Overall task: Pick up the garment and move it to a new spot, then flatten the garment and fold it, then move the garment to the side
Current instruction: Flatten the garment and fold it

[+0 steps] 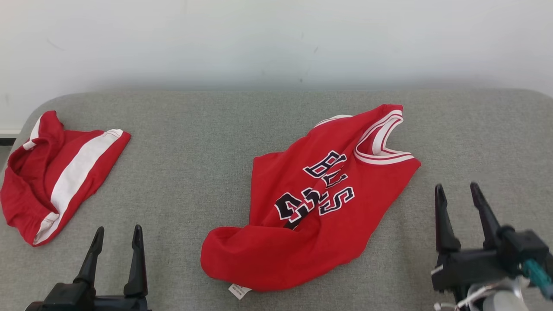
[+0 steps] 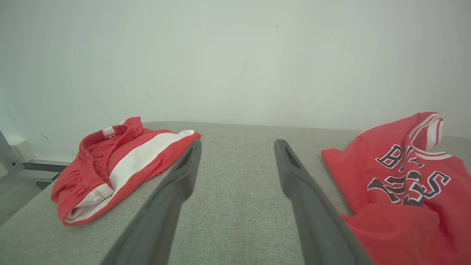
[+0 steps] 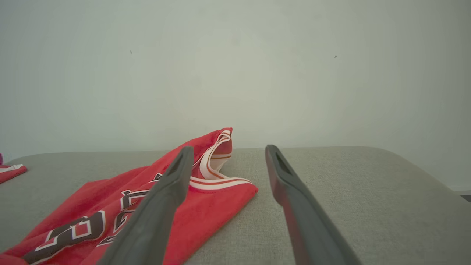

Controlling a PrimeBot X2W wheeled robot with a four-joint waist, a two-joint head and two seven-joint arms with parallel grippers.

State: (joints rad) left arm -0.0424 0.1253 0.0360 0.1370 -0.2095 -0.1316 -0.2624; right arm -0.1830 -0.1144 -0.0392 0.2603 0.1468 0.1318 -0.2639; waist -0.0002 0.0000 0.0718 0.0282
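The grey padded table (image 1: 276, 112) carries a crumpled red jersey (image 1: 319, 203) at its middle. The long axis runs diagonally, with the collar at the far right and the hem at the near left. The dark letters "B", "U", "S" are readable; the number is folded. Red-white shorts (image 1: 56, 172) lie far left. The left gripper (image 1: 119, 228) and right gripper (image 1: 456, 185) have their fingers spread apart, holding and touching nothing. The writing on the white tag (image 1: 239, 290) is unreadable.

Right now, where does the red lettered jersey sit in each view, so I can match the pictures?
Head view: jersey at centre, slightly right, crumpled.
Left wrist view: jersey at the right edge, lower half.
Right wrist view: jersey at lower left, reaching the centre.
Shared landmark: red-and-white shorts, left of the jersey in all three.
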